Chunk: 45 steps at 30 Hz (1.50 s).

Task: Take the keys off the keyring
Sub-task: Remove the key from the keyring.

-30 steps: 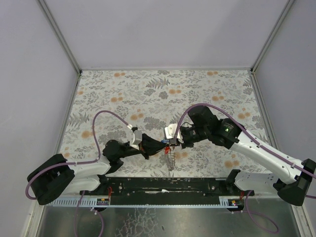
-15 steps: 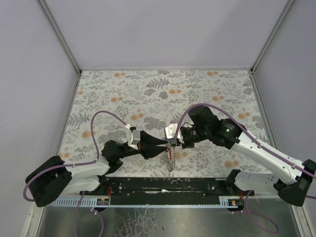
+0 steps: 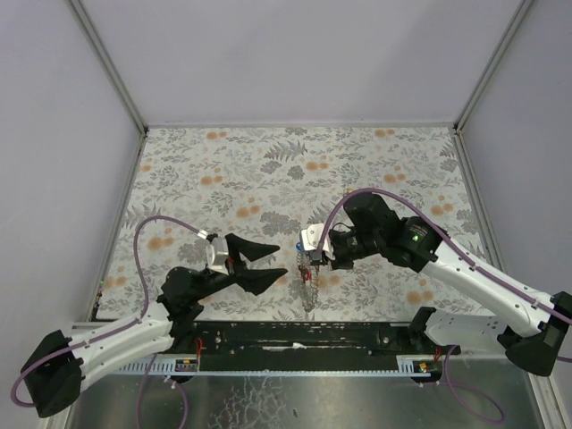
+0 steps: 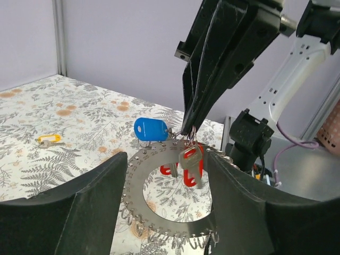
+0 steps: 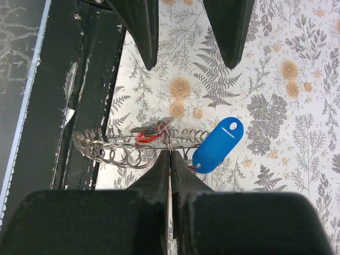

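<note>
The right gripper (image 5: 170, 155) is pinching the keyring (image 4: 135, 183) tight. The left gripper (image 3: 282, 261) is still opening; it should be grabbing only the red key (image 4: 187, 179), gently.

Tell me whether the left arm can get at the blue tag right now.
Probably yes. The left gripper, jaws open, faces the keyring with nothing between it and the blue tag. The right gripper, shut on the keyring's rim beside the tag, leaves little room.
</note>
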### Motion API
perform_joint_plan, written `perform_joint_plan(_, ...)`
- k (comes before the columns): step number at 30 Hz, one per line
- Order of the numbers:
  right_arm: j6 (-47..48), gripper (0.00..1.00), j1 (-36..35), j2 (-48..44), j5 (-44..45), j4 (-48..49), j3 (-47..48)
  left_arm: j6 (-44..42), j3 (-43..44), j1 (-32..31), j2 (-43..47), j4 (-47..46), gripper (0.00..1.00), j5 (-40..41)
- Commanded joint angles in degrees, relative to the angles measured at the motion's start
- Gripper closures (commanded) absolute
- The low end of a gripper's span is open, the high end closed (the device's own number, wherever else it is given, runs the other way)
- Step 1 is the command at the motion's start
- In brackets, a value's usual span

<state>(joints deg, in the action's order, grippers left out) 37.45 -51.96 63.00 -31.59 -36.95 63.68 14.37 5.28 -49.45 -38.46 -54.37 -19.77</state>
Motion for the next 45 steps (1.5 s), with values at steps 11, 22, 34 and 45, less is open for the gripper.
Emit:
perform_joint_plan(11,0.1,1.00,-0.1,-1.0,2.0,2.9,0.3,11.2,5.7,-0.3,-8.1,6.2,0.46,-3.8)
perform_joint_plan(22,0.1,1.00,-0.1,-0.7,1.6,2.9,0.2,11.1,8.6,-0.4,-13.6,6.4,0.46,-5.1)
perform_joint_plan(34,-0.1,1.00,-0.1,-0.8,1.5,3.1,-0.3,13.4,9.8,-0.8,-17.2,2.0,0.47,-8.4)
perform_joint_plan(45,-0.3,1.00,-0.1,-0.8,1.3,3.3,-0.6,14.5,10.8,-1.3,-20.1,-1.1,0.53,-10.6)
